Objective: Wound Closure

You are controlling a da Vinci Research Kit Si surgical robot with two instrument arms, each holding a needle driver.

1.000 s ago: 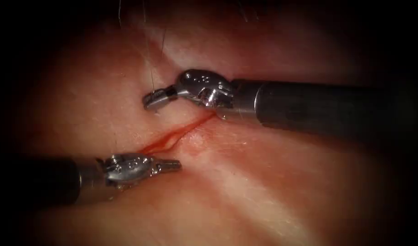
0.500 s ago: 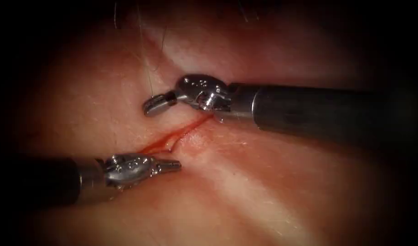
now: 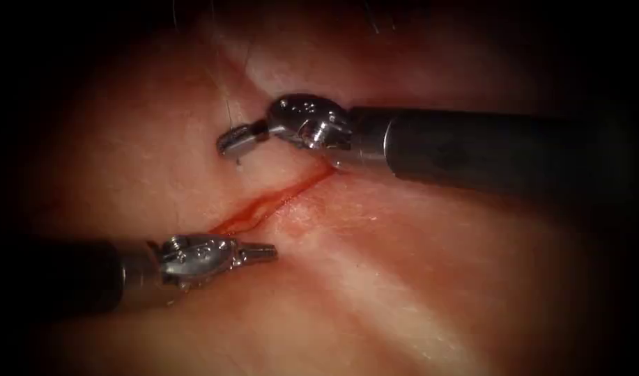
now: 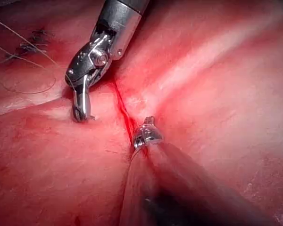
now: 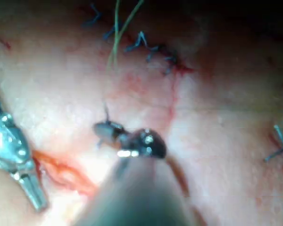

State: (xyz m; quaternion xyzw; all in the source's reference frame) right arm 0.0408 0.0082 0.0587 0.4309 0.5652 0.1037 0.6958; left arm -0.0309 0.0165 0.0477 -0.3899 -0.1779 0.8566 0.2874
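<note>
Left of the red cut [image 3: 270,202], right gripper [image 3: 234,139] shut on threaded needle [image 3: 227,104]; left gripper [image 3: 260,251] closed, empty.

Right end effector [image 3: 234,139] seemingly on needle [image 3: 226,104]

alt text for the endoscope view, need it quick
The right tool pinches a needle left of a red cut in the tissue. The left tool lies shut and empty at the cut's lower end.

Beside the silver, dark-shafted right tool [image 3: 234,140], the tissue [image 3: 417,278] is pink with paler whitish streaks. The cut [image 3: 270,203] between the tools carries bright red fluid [image 3: 246,217]. Near that tool run thin dark thread [image 3: 228,104] and blue knotted stitches [image 5: 151,49].
</note>
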